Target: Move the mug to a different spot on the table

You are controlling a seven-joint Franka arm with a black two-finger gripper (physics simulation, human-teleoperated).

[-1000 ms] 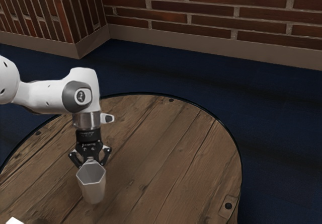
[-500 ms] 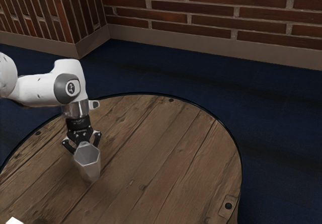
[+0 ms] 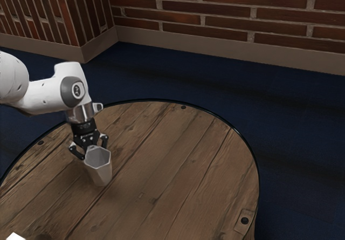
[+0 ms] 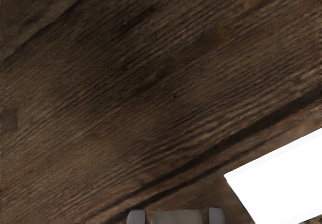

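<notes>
Brick walls (image 3: 215, 13) and dark blue floor (image 3: 285, 105) surround a round plank table (image 3: 183, 159) with a dark rim. Above its part toward the exterior view's left, the tool (image 3: 89, 147) is clamped on the rim of the grey mug (image 3: 99, 169), which leans slightly; whether its base touches the planks I cannot tell. Bare wood runs wide from the mug toward the exterior view's right, up to the far edge. A white object (image 4: 274, 189) lies on the planks near the hand.
</notes>
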